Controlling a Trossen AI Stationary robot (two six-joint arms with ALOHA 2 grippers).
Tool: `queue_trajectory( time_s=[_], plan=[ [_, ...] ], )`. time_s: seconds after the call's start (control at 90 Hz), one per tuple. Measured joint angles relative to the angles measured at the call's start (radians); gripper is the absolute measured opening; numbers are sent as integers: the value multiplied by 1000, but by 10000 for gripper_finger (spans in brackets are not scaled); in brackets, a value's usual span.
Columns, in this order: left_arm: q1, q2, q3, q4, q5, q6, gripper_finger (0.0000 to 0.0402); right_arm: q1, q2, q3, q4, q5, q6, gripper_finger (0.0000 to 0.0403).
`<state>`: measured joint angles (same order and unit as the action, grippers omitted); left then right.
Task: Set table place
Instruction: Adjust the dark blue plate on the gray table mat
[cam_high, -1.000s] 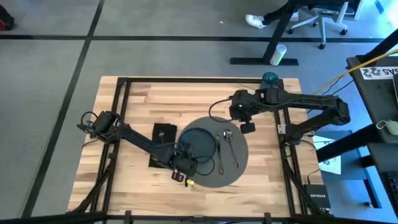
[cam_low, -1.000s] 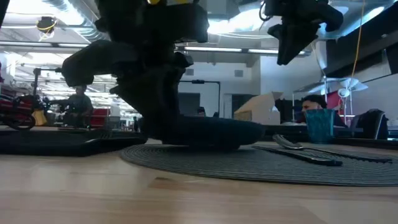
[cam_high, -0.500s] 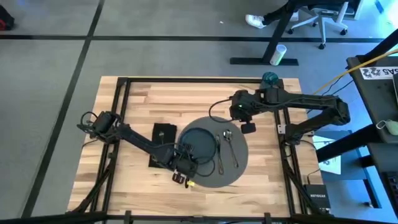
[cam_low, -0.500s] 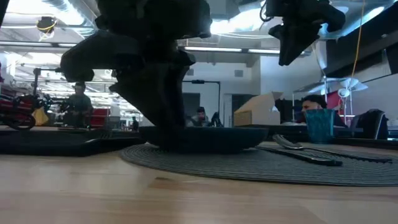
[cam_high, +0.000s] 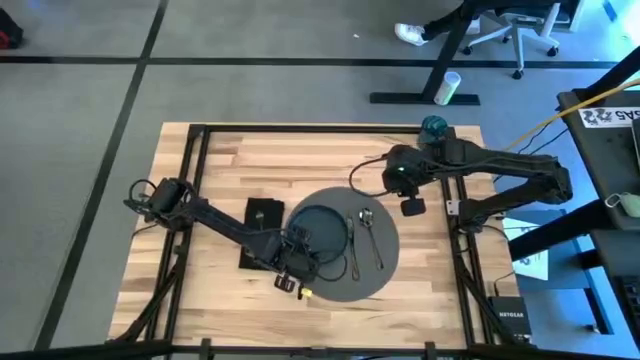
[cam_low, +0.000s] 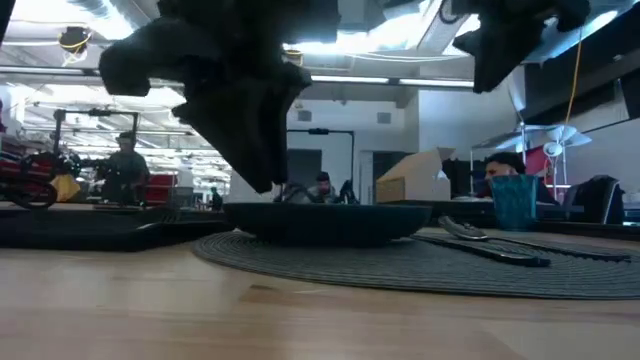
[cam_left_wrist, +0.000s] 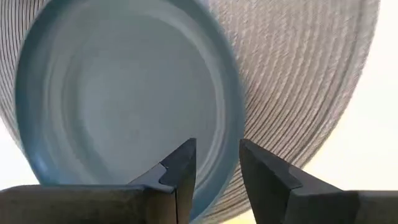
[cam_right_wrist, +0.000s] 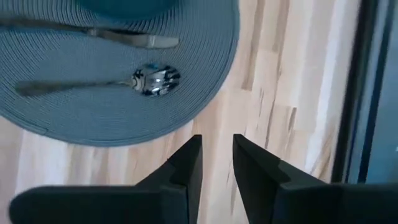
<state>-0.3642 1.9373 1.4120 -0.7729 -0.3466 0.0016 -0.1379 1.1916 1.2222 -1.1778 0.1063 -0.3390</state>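
I am looking past my left pincer (cam_left_wrist: 216, 163), whose two dark wedge-shaped fingers are standing slightly parted with a narrow gap and nothing between them. It is hovering just over the near rim of the plate (cam_left_wrist: 124, 93), a smooth, round, glazed dish with faint concentric rings in its well. The plate is sitting on the placemat (cam_left_wrist: 305, 81), a large round mat of tightly ribbed, woven cord.

From above, the left pincer (cam_high: 296, 262) is hanging at the plate's (cam_high: 318, 228) edge on the side toward the napkin (cam_high: 262, 216), a flat black rectangle lying on the bare wood just beside the placemat (cam_high: 385, 262).

My right pincer (cam_right_wrist: 216, 163) is also holding nothing, its fingers a little apart, and it is hanging over the pale plank bench (cam_right_wrist: 280, 93) just off the mat's (cam_right_wrist: 93, 118) rim. Through it I am seeing the spoon (cam_right_wrist: 112, 82), shiny metal with a rounded bowl, and beside it a second slim metal utensil (cam_right_wrist: 124, 37), both lying on the ribbed mat next to the plate.

In the overhead view the right pincer (cam_high: 411, 205) is just right of the mat, well short of the bench's (cam_high: 230, 160) far right corner, where the small teal cup (cam_high: 434, 126) is standing upright, well apart from the mat.
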Motion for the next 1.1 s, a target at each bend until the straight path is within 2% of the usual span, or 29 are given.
queue_trajectory(
  time_s=[0.178,0.444,0.667,0.844,1.1],
  plan=[
    [43,-1,0,-9,-1,-42,107,0,-106,-69,14,22,73,74],
    [94,-51,0,122,-1,-45,107,4,-272,-303,123,-3,192,74],
    [139,-126,-76,246,0,-54,107,105,-422,-519,270,-10,313,74],
    [163,-193,-188,374,40,-88,107,220,-486,-619,313,82,421,74],
    [176,-218,-359,551,174,-132,107,376,-488,-637,326,288,570,74]
  ],
)
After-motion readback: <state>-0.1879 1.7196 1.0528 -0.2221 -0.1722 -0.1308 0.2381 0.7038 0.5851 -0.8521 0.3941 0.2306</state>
